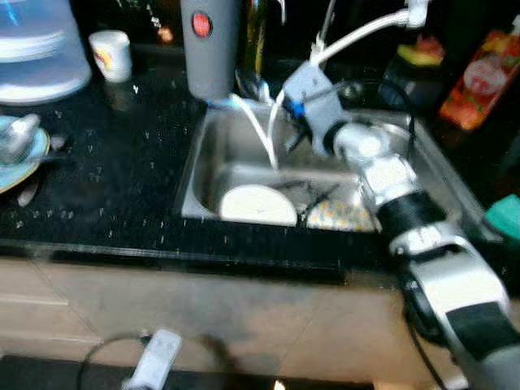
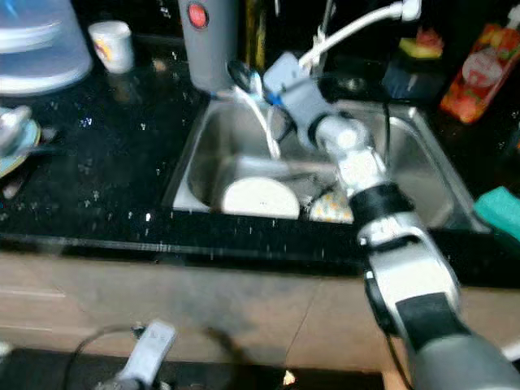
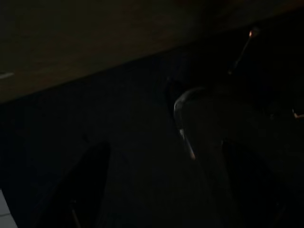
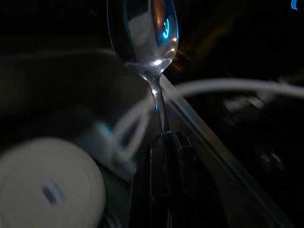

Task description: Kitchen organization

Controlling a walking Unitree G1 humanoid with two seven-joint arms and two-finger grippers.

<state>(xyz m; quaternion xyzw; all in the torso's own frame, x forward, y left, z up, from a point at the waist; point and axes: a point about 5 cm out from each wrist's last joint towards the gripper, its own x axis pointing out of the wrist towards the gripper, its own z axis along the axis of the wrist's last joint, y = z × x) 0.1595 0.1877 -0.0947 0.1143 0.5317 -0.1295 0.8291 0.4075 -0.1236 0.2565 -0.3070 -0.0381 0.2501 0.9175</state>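
Note:
My right arm reaches over the steel sink (image 1: 207,146), and its gripper (image 4: 166,140) is shut on the handle of a shiny metal spoon (image 4: 145,33). The spoon's bowl (image 1: 248,84) sticks up near the sink's back rim, beside a grey cylinder with a red button (image 1: 210,45). Down in the basin lie a white plate (image 1: 257,205) and a patterned dish (image 1: 340,216). The left wrist view is very dark, with two dim finger shapes (image 3: 80,190) set apart.
Black speckled counter (image 1: 114,162) surrounds the sink. A blue plate with cutlery (image 1: 20,150) sits at its left edge, a white cup (image 1: 112,54) and a clear container (image 1: 36,49) behind. An orange bottle (image 1: 486,77) and a teal sponge (image 1: 504,215) lie right. White cables (image 1: 260,134) hang over the sink.

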